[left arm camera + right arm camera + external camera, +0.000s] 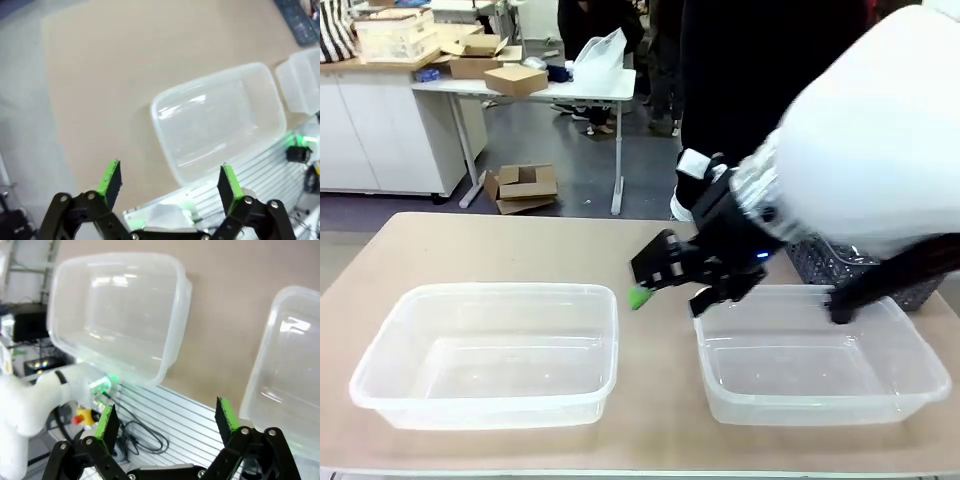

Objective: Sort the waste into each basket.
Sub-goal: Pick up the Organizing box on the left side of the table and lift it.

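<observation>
Two clear, colourless rectangular plastic tubs with flared rims sit side by side on the tan desk (520,245). The left tub (480,410) and the right tub (810,405) stand apart from each other, and both have nothing in them. To my eye the sorting is at its very start, with no waste in either one.

The right arm reaches in high from the right. The right gripper (670,292) hangs over the desk by the far left corner of the right tub, above the gap between the two. Its jaws stand wide apart with nothing between the green pads (107,422). The left gripper (170,181) is likewise spread fully and empty, held high near the robot-side edge of the desk with the left tub below it.

Behind the right tub, partly hidden by the arm, stands a dark mesh basket (825,265); what it holds I cannot tell. A person in dark clothes (740,80) stands at the far side of the desk.

The next move, I'd say, calls for getting hold of a piece of waste, perhaps from the mesh basket or from the person's hand. The gripper must come around a can or bottle and close on it squarely. Only then does the tub get chosen by material, cans in one and bottles in the other.
</observation>
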Controlling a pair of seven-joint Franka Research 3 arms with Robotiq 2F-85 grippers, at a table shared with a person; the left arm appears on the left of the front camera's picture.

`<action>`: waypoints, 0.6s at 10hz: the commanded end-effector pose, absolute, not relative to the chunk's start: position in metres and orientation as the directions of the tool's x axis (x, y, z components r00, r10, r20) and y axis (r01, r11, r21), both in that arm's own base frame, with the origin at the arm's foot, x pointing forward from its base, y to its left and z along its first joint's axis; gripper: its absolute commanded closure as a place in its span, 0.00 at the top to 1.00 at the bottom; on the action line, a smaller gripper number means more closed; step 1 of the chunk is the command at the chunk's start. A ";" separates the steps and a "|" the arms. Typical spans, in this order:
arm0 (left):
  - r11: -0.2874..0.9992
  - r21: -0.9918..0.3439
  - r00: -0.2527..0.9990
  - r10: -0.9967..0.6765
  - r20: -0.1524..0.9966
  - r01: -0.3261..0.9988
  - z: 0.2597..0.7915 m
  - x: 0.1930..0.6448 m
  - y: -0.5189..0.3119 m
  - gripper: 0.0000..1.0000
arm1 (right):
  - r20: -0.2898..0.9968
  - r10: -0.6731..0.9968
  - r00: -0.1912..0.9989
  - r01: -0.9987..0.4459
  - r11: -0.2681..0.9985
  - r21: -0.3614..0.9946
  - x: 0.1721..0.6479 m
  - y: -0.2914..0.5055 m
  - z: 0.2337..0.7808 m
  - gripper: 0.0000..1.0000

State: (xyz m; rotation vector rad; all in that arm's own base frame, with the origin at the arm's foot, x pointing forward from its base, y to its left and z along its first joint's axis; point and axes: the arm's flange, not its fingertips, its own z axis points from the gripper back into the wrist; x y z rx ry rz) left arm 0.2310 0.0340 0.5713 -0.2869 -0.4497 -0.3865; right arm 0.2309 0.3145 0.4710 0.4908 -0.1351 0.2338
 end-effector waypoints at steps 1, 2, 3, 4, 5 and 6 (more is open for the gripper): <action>0.877 -0.208 0.843 -0.312 0.439 0.433 0.502 0.226 -0.014 1.00 | 0.143 0.183 0.973 -0.224 0.901 0.371 0.259 0.364 0.465 1.00; 0.917 -0.135 0.858 -0.288 0.425 0.375 0.486 0.222 -0.020 1.00 | 0.118 0.185 0.976 -0.214 0.918 0.333 0.265 0.378 0.455 1.00; 0.932 -0.125 0.887 -0.274 0.372 0.341 0.465 0.215 -0.028 1.00 | 0.089 0.187 0.978 -0.206 0.927 0.314 0.269 0.391 0.443 1.00; 0.939 -0.109 0.909 -0.279 0.311 0.326 0.435 0.205 -0.039 1.00 | 0.061 0.202 0.978 -0.211 0.939 0.271 0.272 0.404 0.428 1.00; 0.941 -0.112 0.927 -0.285 0.245 0.319 0.405 0.195 -0.046 1.00 | 0.036 0.210 0.977 -0.212 0.950 0.229 0.276 0.414 0.415 1.00; 0.953 -0.087 0.944 -0.269 0.189 0.289 0.374 0.187 -0.049 1.00 | 0.018 0.211 0.977 -0.210 0.957 0.201 0.280 0.424 0.402 1.00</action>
